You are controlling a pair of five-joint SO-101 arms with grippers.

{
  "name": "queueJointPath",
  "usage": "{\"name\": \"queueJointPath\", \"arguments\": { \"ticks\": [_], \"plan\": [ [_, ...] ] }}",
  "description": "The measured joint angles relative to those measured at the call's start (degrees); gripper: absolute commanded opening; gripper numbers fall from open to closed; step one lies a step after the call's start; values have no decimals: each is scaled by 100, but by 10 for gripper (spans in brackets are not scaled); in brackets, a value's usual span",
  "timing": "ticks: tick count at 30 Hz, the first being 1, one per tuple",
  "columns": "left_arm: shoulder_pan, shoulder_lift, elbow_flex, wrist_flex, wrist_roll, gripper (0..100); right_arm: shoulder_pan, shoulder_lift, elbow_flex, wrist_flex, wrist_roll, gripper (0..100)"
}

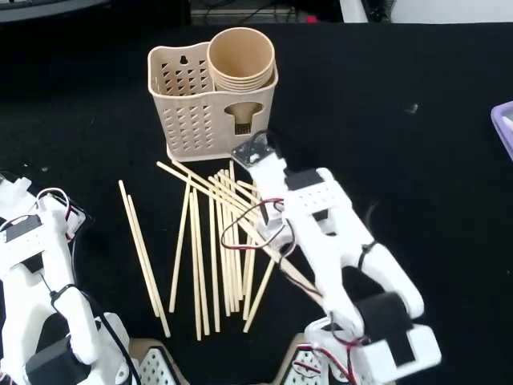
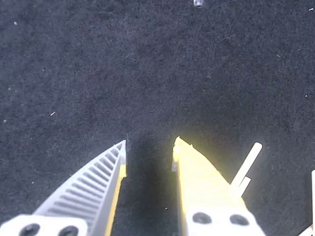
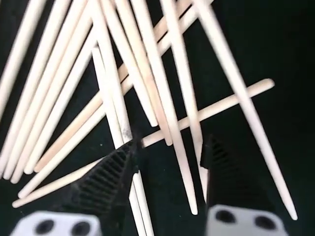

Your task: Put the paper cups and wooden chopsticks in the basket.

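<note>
1. Our right arm stretched forward from the near edge, its wrist angled downward.
2. Our right gripper pointed down, jaws apart.
3. Our left arm sat folded at the near left side.
4. Our left gripper had its jaws apart, gripping nothing.

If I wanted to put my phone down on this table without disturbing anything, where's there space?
Two bare patches of black cloth: the wide stretch between the basket and the purple object at the edge; and the area between the basket and the left arm. The middle is crowded: chopsticks lie scattered there under the right arm.
</note>
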Motion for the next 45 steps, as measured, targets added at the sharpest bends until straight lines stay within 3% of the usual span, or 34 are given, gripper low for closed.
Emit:
{"name": "queueJointPath", "arguments": {
  "ticks": [2,6,23,28,30,35,40,45],
  "plan": [
    [0,0,0,0,0,159,0,62,-9,0,88,169],
    [0,0,0,0,0,159,0,70,-9,-9,149,6],
    [0,0,0,0,0,159,0,-299,-607,589,149,21],
    [0,0,0,0,0,159,-62,-149,-501,237,149,204],
    [0,0,0,0,0,159,-246,105,-484,176,149,227],
    [0,0,0,0,0,159,-677,747,-510,-70,149,187],
    [0,0,0,0,0,159,-695,1204,-563,-369,149,5],
    [0,0,0,0,0,159,-738,914,-545,-53,158,11]
  ]
}}
